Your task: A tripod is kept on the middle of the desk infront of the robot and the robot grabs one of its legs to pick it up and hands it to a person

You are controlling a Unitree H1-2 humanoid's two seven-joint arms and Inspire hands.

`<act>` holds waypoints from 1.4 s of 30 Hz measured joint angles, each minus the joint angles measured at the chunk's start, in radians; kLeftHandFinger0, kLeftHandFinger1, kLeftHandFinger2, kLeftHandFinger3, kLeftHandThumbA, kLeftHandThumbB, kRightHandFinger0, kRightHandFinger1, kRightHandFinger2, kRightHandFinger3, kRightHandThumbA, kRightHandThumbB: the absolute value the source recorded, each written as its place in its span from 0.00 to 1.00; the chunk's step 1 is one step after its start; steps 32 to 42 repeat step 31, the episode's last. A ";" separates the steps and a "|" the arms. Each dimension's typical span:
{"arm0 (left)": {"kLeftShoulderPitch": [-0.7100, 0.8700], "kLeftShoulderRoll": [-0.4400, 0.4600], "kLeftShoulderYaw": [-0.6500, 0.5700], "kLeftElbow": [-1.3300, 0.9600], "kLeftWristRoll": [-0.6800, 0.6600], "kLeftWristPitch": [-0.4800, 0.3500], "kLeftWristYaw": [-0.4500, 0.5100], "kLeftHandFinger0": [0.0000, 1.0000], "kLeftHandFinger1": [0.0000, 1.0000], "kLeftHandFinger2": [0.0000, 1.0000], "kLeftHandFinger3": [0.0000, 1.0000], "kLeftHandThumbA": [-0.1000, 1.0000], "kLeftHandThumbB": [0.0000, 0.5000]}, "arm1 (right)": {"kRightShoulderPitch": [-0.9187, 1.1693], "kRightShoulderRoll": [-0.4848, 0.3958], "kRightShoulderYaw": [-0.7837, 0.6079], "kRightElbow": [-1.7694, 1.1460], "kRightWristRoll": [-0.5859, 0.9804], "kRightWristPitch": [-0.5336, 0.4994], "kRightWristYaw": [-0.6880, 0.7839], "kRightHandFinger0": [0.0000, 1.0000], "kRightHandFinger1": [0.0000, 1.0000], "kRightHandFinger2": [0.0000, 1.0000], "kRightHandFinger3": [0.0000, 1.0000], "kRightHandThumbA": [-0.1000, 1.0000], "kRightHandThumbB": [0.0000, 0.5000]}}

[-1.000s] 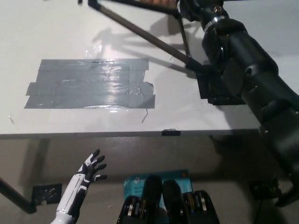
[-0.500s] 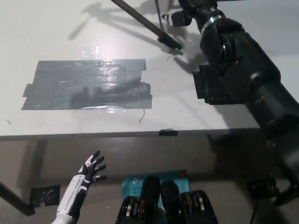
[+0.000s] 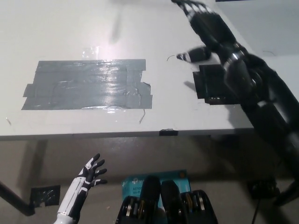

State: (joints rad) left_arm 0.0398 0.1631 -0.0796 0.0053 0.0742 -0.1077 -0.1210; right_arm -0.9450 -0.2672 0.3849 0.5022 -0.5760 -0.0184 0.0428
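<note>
The tripod does not show anywhere in the head view. My black right hand (image 3: 208, 28) reaches over the far right part of the white desk (image 3: 70, 28), open, with its fingers stretched towards the top edge of the picture and nothing in it. My white left hand (image 3: 92, 170) rests open below the desk's front edge at the lower left.
A large patch of grey tape (image 3: 88, 84) is stuck on the desk's left half. A black square (image 3: 209, 87) lies on the desk under my right forearm. A blue label (image 3: 140, 182) lies on the floor, and a table leg (image 3: 14, 198) shows at the lower left.
The tripod left the picture. The right hand has opened and is now empty. The left hand stayed put.
</note>
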 measured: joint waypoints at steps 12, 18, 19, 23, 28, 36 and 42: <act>-0.005 0.000 0.001 0.010 0.000 0.003 0.000 0.85 0.97 1.00 1.00 1.00 0.26 | 0.417 -0.130 -0.046 -0.372 0.133 0.059 0.035 1.00 1.00 1.00 1.00 1.00 0.94; -0.018 -0.001 0.003 0.019 0.000 0.003 0.000 1.00 1.00 1.00 1.00 1.00 0.27 | 0.664 -0.128 -0.059 -0.593 0.219 0.064 0.044 1.00 1.00 1.00 1.00 1.00 0.65; -0.018 -0.001 0.003 0.019 0.000 0.003 0.000 1.00 1.00 1.00 1.00 1.00 0.26 | 0.664 -0.128 -0.059 -0.593 0.219 0.064 0.044 1.00 1.00 1.00 1.00 1.00 0.64; -0.021 -0.003 0.004 0.027 0.001 0.001 0.001 1.00 1.00 1.00 1.00 1.00 0.28 | 0.813 -0.062 -0.082 -0.653 0.320 0.061 0.050 1.00 1.00 1.00 1.00 1.00 0.60; -0.024 -0.008 0.005 0.032 0.008 -0.009 0.005 1.00 1.00 1.00 1.00 1.00 0.28 | 0.885 0.024 -0.098 -0.604 0.402 0.040 0.065 1.00 1.00 1.00 1.00 0.98 0.61; -0.027 -0.013 0.011 0.032 0.019 -0.024 0.014 1.00 1.00 1.00 1.00 1.00 0.29 | 0.907 0.061 -0.110 -0.586 0.454 0.019 0.081 1.00 1.00 1.00 1.00 1.00 0.64; -0.027 -0.013 0.011 0.032 0.019 -0.024 0.014 1.00 1.00 1.00 1.00 1.00 0.29 | 0.907 0.061 -0.110 -0.586 0.454 0.019 0.081 1.00 1.00 1.00 1.00 1.00 0.64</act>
